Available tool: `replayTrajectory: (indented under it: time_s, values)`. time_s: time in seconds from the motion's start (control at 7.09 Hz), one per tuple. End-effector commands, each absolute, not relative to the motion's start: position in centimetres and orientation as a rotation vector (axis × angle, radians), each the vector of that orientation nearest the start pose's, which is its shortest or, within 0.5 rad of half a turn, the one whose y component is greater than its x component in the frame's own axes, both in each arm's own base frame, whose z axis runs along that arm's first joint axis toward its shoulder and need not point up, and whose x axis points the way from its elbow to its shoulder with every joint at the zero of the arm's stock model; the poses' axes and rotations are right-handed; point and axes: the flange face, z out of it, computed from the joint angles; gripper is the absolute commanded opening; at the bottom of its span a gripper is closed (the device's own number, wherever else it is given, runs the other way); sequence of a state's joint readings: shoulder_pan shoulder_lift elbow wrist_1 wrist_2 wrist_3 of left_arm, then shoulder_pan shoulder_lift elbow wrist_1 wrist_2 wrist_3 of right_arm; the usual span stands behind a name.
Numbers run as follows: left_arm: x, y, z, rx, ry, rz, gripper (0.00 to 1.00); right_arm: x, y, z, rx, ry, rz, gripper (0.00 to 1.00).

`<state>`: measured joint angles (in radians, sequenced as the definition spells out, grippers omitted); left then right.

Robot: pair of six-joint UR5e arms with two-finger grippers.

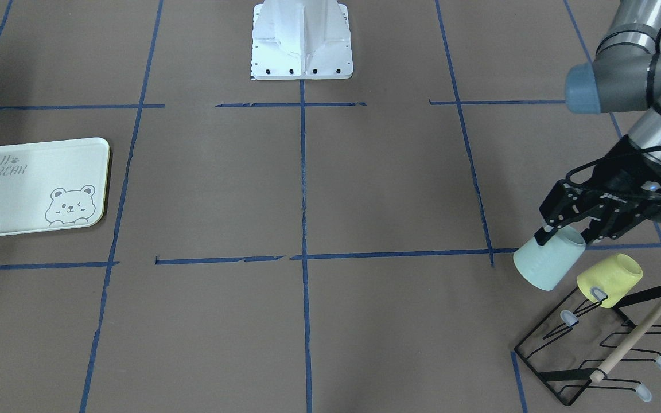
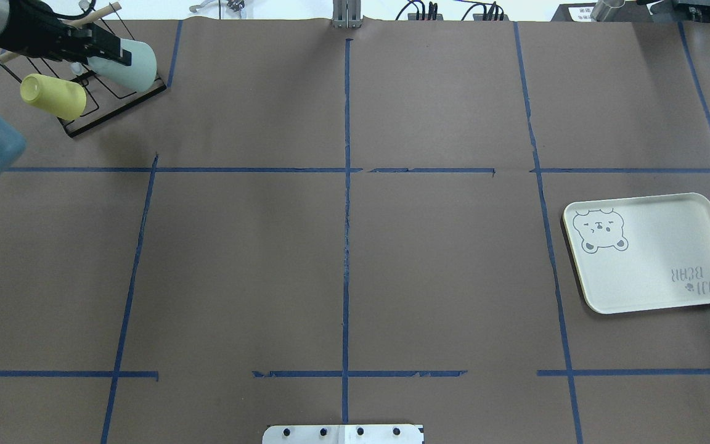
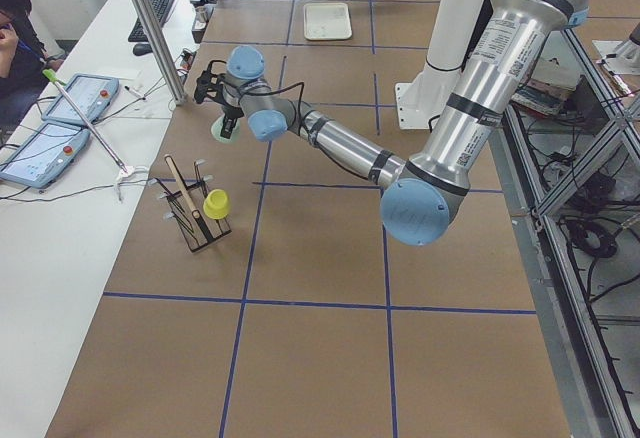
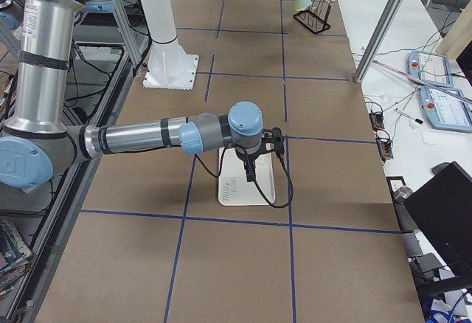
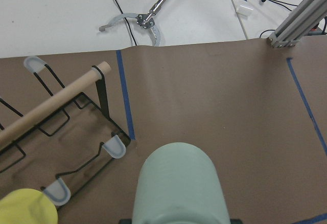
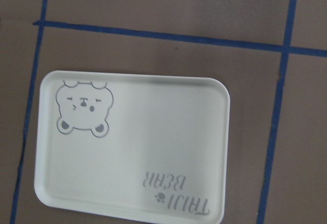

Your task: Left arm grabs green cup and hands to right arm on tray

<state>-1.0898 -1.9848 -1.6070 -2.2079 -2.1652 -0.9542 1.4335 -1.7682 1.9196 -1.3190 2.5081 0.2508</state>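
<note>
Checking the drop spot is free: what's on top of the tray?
Nothing lies on the tray; only its printed bear and lettering show. The right wrist view shows all of it, nothing covered.

Table (image 2: 238,259): brown paper, gridded with blue tape.
Tray (image 2: 657,246): lies flat on my right side, bear drawing up.
Wire rack (image 2: 117,111): stands at my far left corner.
Base plate (image 1: 302,40): mine, white, mid near edge.

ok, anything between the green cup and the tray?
Nothing visible. The left pincer holds the green cup by the wire rack, with the yellow cup on the side away from the tray. Only bare taped table lies between.
</note>
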Motion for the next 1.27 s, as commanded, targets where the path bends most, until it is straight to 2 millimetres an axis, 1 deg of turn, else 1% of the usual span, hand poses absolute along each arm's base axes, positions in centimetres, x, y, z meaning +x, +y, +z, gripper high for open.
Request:
replayTrajectory:
  time_s: [0.0, 0.14, 0.28, 0.42, 0.56, 0.71, 0.85, 0.99, 1.13]
  values:
    - [27.7, -58.1, 32.0, 0.419, 1.19, -0.156, 0.46, -4.4, -42.4, 49.4, 0.333, -1.112, -0.027, 1.0]
    - [28.3, -57.2, 31.0, 0.415, 1.267, -0.185, 0.46, -7.2, -42.7, 47.3, 0.351, -1.162, 0.03, 1.0]
    - [29.8, -55.3, 30.5, 0.377, 1.366, -0.215, 0.46, -10.8, -42.8, 45.0, 0.384, -1.224, 0.076, 1.0]
    - [31.1, -53.1, 30.9, 0.341, 1.464, -0.222, 0.45, -14.0, -42.5, 43.4, 0.418, -1.284, 0.114, 1.0]
    - [30.9, -52.2, 30.5, 0.322, 1.55, -0.243, 0.44, -15.7, -41.7, 42.2, 0.424, -1.365, 0.163, 1.0]
    - [30.5, -51.3, 29.7, 0.323, 1.618, -0.228, 0.36, -17.1, -41.6, 40.7, 0.417, -1.467, 0.191, 1.0]
    - [31.9, -48.9, 28.9, 0.257, 1.693, -0.169, 0.36, -18.0, -41.7, 39.4, 0.422, -1.569, 0.189, 1.0]
    - [33.0, -47.1, 28.4, 0.228, 1.755, -0.132, 0.36, -19.0, -41.2, 38.6, 0.44, -1.7, 0.176, 1.0]
    - [33.7, -46.0, 28.2, 0.225, 1.789, -0.093, 0.36, -20.5, -40.9, 37.8, 0.423, -1.839, 0.198, 1.0]
